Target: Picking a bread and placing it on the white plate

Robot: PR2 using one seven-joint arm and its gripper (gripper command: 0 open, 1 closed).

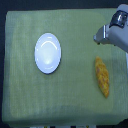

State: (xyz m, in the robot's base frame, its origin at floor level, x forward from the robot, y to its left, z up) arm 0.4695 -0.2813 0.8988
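Gripper (100,37) at the exterior view's far right, jaw state too blurred to tell, holding nothing visible, bread (102,76) lying nearer on green cloth (70,105), white plate (48,53) well apart at left

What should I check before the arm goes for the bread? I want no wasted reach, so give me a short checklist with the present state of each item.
1. Bread lies free on the green cloth, nothing on it: ok.
2. White plate is bare, ready to receive: ok.
3. Gripper is over the bread: not ok; it sits nearer the top edge of the exterior view than the loaf, apart from it.
4. Jaws open for the grasp: cannot tell, too blurred.
5. Cloth between bread and plate is free of other things: ok.
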